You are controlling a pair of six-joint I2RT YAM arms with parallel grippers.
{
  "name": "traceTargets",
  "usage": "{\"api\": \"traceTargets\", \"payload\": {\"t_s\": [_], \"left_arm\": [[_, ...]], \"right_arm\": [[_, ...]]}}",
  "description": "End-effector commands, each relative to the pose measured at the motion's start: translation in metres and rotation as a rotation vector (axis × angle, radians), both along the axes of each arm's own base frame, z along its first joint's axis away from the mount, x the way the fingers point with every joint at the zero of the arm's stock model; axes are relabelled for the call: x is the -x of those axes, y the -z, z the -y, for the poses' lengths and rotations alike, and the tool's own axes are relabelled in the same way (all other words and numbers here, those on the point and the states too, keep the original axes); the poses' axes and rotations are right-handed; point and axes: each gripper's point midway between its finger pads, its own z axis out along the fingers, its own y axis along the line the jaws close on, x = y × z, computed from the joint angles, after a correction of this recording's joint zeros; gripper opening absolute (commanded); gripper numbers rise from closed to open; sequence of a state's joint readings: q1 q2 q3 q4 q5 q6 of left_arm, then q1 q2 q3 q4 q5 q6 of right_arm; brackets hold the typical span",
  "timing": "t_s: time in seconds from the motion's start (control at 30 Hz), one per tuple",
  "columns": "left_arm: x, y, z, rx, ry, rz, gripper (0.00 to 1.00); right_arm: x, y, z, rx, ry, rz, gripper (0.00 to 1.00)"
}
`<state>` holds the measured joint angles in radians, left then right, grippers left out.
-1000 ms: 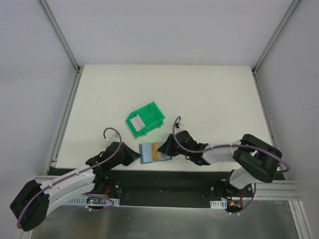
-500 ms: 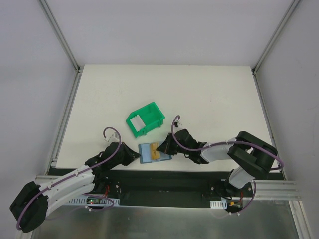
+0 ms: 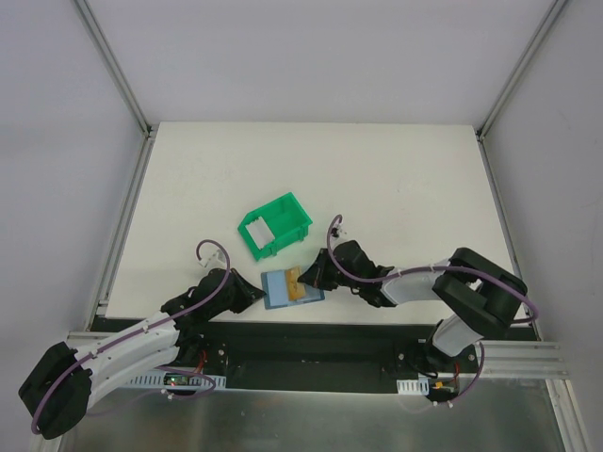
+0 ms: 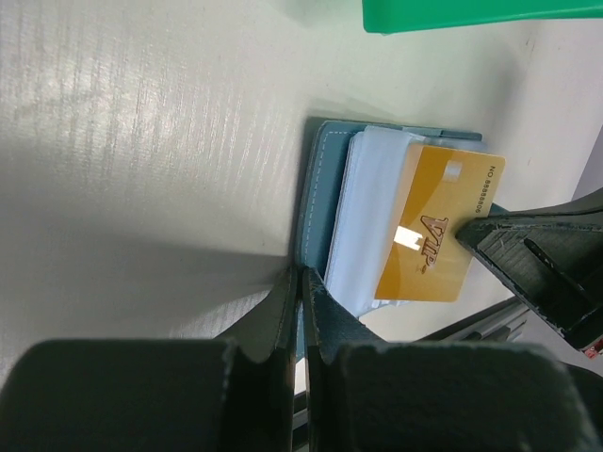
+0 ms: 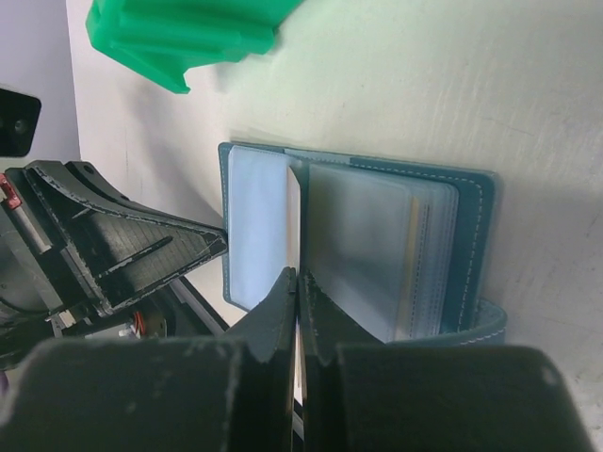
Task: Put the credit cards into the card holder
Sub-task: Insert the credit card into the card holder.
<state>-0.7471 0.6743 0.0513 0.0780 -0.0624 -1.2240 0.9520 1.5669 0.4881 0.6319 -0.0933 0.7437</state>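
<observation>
Card holder (image 3: 279,292) lies open and flat at the near table (image 3: 396,179) edge, between the two arms, just in front of the green bin (image 3: 283,212). Left gripper (image 4: 300,282) is fully closed at the holder's left cover edge and looks pinched on it, probably to anchor it so it doesn't skate while a card goes in. Right gripper (image 5: 295,282) is clamped tight on the tan-gold card (image 4: 438,235), which sits over the pale sleeves with its far end at the sleeve stack, angled to slide into a pocket. It's not clearly seated yet. Count: one holder, one bin, two cards I can confirm: the gold one in the grip and a grey-white card (image 3: 256,229) in the bin. No dark card visible. One sleeve may already hold something, can't tell.
</observation>
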Motion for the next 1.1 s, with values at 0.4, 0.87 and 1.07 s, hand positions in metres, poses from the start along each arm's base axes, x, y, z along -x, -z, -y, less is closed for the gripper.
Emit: {"api": "traceTargets", "payload": {"t_s": [0.4, 0.87, 1.07], "left_arm": [[0.024, 0.042, -0.020, -0.100, 0.038, -0.061, 0.00], [0.025, 0.046, -0.023, -0.110, 0.034, -0.068, 0.00], [0.025, 0.045, -0.023, -0.106, 0.033, -0.066, 0.00]], "right_arm": [[0.002, 0.003, -0.002, 0.085, -0.040, 0.034, 0.00], [0.012, 0.001, -0.014, 0.012, -0.010, -0.010, 0.00], [0.013, 0.007, -0.014, 0.021, 0.008, -0.023, 0.01]]}}
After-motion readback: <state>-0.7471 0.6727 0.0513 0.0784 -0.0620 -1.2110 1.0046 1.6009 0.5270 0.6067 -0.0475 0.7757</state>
